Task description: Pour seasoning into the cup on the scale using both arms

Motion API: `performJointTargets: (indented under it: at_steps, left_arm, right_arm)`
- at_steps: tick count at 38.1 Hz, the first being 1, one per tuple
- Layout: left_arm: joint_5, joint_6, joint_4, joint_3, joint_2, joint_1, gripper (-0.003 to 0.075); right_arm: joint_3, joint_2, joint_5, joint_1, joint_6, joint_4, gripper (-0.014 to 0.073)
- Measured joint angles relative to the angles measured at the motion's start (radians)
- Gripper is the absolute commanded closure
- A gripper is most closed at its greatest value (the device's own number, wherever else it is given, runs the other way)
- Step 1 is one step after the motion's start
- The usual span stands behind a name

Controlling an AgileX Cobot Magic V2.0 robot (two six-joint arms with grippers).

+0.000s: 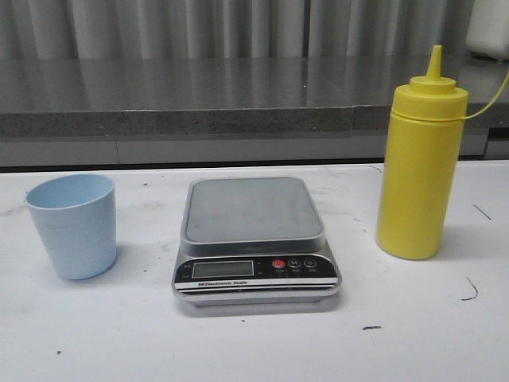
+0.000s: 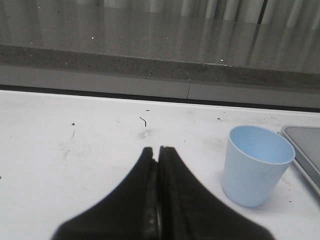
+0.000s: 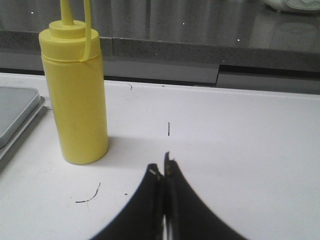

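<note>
The left gripper (image 2: pixel 159 150) is hovering over the white counter (image 2: pixel 75 165) with its jaws pressed together, gripping nothing; the cup (image 2: pixel 256 165) is standing upright just ahead and beside it, near the scale (image 2: pixel 305 150). The right gripper (image 3: pixel 164 167) is seemingly closed too, empty, with the seasoning (image 3: pixel 77 100) standing ahead, apart from it.

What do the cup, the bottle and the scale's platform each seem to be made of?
Cup: matte pale blue plastic, faintly speckled. Bottle: opaque yellow plastic, smooth with a soft sheen. Scale platform: likely brushed steel, grey with a dull metallic reflection.
</note>
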Motion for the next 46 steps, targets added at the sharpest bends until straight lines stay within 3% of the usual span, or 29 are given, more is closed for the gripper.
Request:
performJointTargets:
  at_steps: [22,31,40,46]
  left_arm:
    - [-0.013,0.000,0.000,0.000,0.000,0.000,0.0740]
    - [-0.216,0.000,0.000,-0.003,0.000,0.000,0.0740]
    - [-0.157,0.000,0.000,-0.189,0.019,0.000,0.0740]
    - [-0.025,0.000,0.000,-0.387,0.149,0.000,0.0740]
  right_arm:
    - [0.000,0.000,-0.002,0.000,0.000,0.000,0.0713]
    - [-0.012,0.000,-0.045,0.000,0.000,0.000,0.0713]
    - [-0.251,0.011,0.062,0.000,0.000,0.000,0.0713]
    - [-0.441,0.132,0.200,0.000,0.000,0.000,0.0713]
